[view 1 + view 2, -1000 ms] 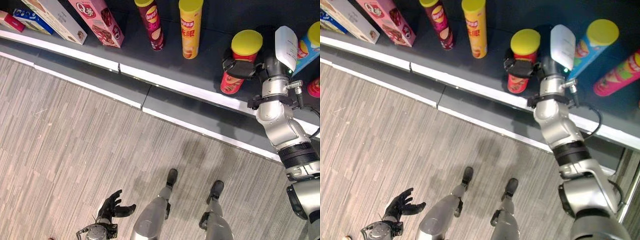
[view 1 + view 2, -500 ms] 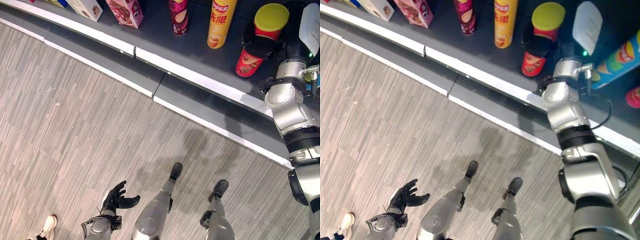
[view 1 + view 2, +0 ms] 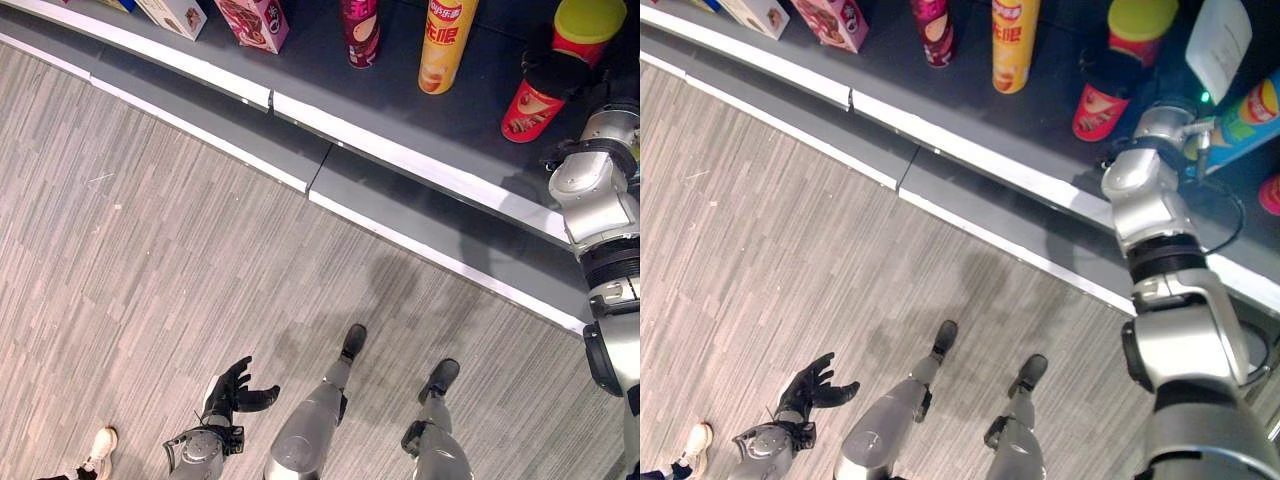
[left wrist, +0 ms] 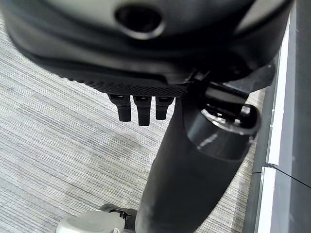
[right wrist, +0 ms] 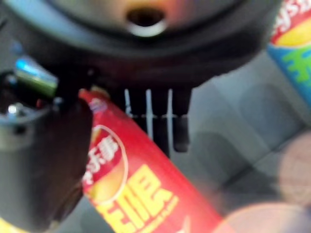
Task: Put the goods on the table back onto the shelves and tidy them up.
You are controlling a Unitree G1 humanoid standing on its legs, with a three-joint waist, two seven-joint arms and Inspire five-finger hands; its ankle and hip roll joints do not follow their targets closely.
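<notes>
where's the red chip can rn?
On the dark shelf, far right in the eye views: the red chip can leans in the right hand, right of the yellow can and left of the blue can.

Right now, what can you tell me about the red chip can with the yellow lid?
The red chip can is a tall tube with a yellow lid on top and a picture of chips on its side; it looks like printed cardboard. It stands on the dark shelf, to the right of a yellow can and left of a blue one. The right hand is wrapped round its upper part, just under the lid, its thumb and fingers curled on the tube.
</notes>
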